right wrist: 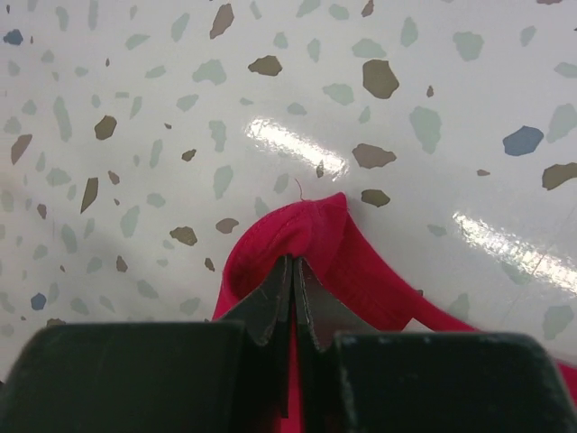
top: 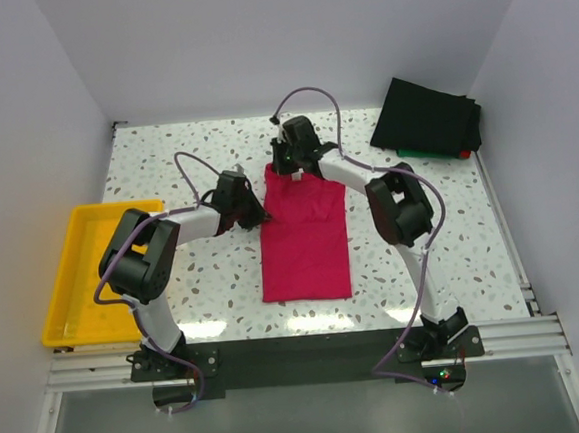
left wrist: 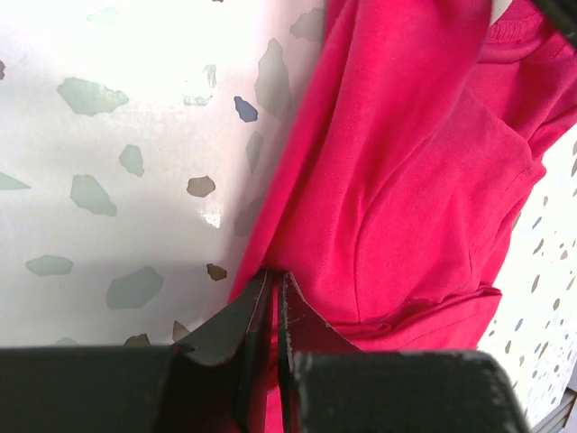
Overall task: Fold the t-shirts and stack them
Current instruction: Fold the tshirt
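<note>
The left pincer [left wrist: 273,293] was pinched shut on the left edge of the crimson t-shirt [left wrist: 406,180]. The right pincer [right wrist: 293,269] was also closed, gripping a raised fold at the shirt's far end. That one shirt lay as a long strip in the middle of the table [top: 224,274]. One pile of dark t-shirts [top: 432,115], black on top, sat in the far right corner. One yellow tray [top: 91,274] lay at the left.

- Left arm [top: 147,256], lower left of the top view: white links, bulky black joint housings.
- Right arm [top: 399,208], lower right: same white-and-black build.
- Purple cables [top: 305,89] loop along both.
- Bases [top: 166,365]: black plates; small coloured lights [top: 440,376] at the right one.
- Fingers [left wrist: 236,334]: dark, tapering to thin tips.
</note>
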